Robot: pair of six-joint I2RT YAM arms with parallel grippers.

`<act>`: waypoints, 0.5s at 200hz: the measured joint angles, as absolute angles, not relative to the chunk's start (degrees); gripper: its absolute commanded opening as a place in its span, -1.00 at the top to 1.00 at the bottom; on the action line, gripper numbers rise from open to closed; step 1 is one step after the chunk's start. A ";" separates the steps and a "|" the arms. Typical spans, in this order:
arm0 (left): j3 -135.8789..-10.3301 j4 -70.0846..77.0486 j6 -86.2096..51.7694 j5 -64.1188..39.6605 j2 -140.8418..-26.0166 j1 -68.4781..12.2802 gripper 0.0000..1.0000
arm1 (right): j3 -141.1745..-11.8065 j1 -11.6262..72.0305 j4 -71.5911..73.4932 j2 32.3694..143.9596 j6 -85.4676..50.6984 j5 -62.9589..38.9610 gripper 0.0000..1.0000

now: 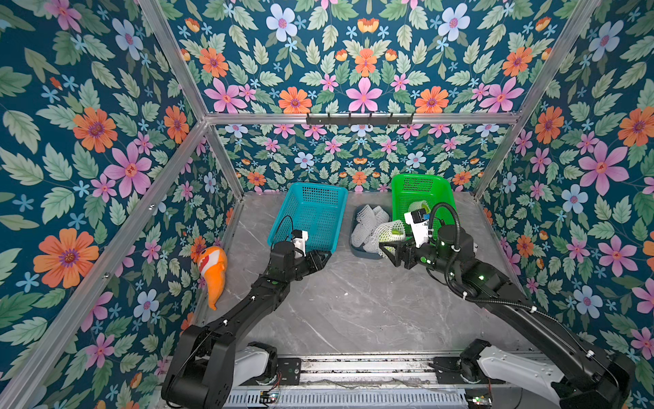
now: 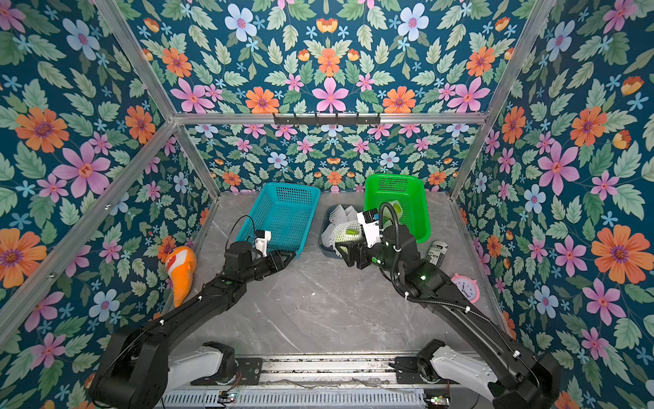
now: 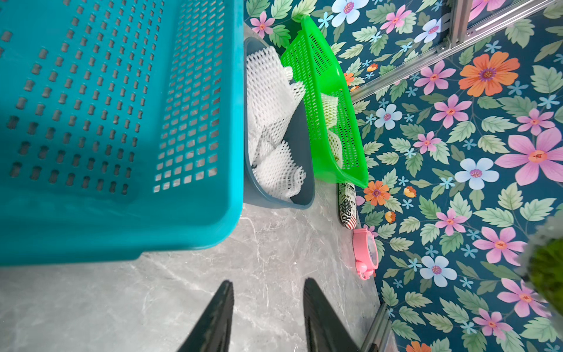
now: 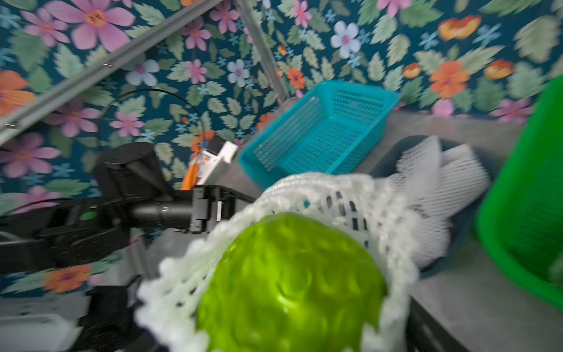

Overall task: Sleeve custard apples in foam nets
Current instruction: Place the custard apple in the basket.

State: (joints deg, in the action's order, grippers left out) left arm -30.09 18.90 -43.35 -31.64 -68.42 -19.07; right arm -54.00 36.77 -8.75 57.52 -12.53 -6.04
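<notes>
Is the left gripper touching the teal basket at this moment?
Apart. The left wrist view shows the left gripper with open fingertips short of the teal basket, a strip of bare table lying between them and its near rim.

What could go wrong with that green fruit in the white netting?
The bumpy bright-green custard apple shows bare at the open end of its white foam mesh net, so it might slip out while the right end effector holds it. Loose white foam nets in the grey plastic tub lie close by and could snag. The green perforated plastic basket stands beside that arm and might get nudged.
</notes>
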 measured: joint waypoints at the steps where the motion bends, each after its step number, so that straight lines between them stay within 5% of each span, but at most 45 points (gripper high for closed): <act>1: -30.11 18.90 -43.33 -31.66 -68.42 -19.07 0.18 | -53.95 36.91 -8.75 57.45 -12.23 -5.52 -0.62; 49: -29.85 20.08 -43.77 -31.68 -68.27 -19.29 0.18 | -49.45 44.69 -2.92 55.57 6.85 17.61 -0.62; 100: -28.45 20.99 -44.60 -31.62 -67.72 -19.51 0.17 | -49.28 46.02 2.48 55.90 16.38 25.36 -0.62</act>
State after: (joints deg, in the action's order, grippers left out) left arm -28.45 20.99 -44.60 -31.62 -67.72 -19.51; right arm -49.28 46.02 2.48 55.90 16.38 25.36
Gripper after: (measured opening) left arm 0.412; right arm 0.814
